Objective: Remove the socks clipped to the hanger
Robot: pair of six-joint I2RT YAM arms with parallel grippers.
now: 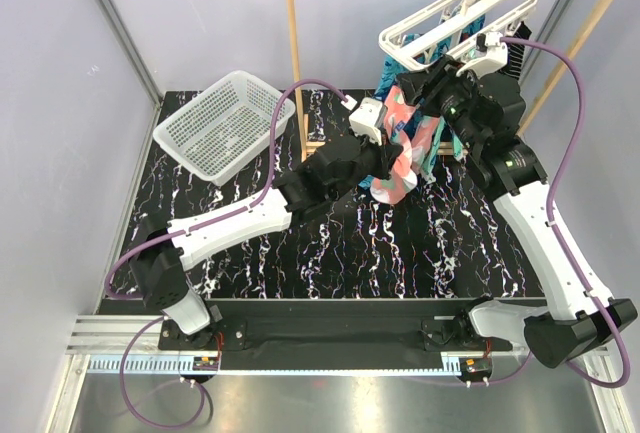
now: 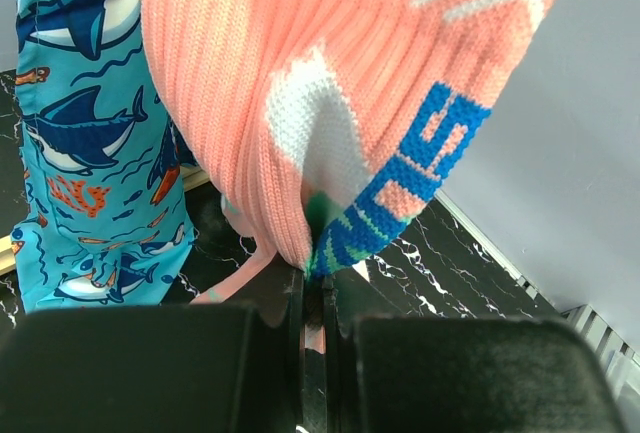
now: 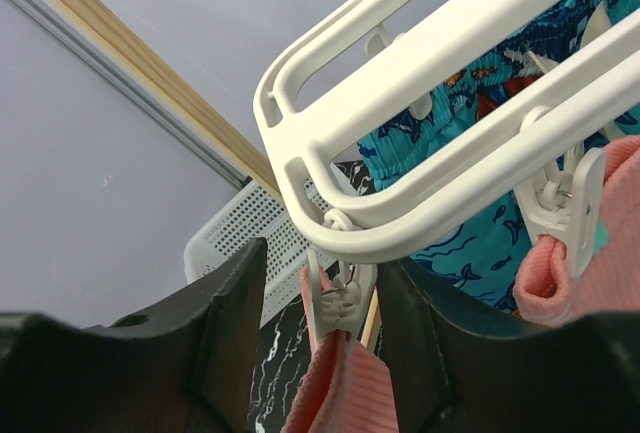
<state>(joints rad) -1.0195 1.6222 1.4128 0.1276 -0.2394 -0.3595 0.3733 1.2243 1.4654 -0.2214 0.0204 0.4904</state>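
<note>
The white slatted hanger [image 1: 462, 15] hangs tilted from the rack's rail, and its frame [image 3: 440, 83] fills the right wrist view. A coral-pink sock [image 1: 408, 148] hangs from it. My left gripper [image 2: 314, 293] is shut on the lower edge of this sock [image 2: 260, 93], seen right of the centre of the top view as the left gripper [image 1: 388, 168]. My right gripper [image 3: 325, 343] is open just under the hanger's corner, its fingers either side of a white clip [image 3: 340, 298] that pinches pink sock fabric [image 3: 345, 398]. The left finger stands clear of the clip. Another clip [image 3: 562, 215] holds more pink fabric.
A blue shark-print cloth [image 2: 85, 143] hangs beside the sock, behind the hanger. The white mesh basket [image 1: 225, 123] sits at the back left of the black marbled table [image 1: 400, 253]. The tall wooden rack [image 1: 292, 53] stands behind the arms.
</note>
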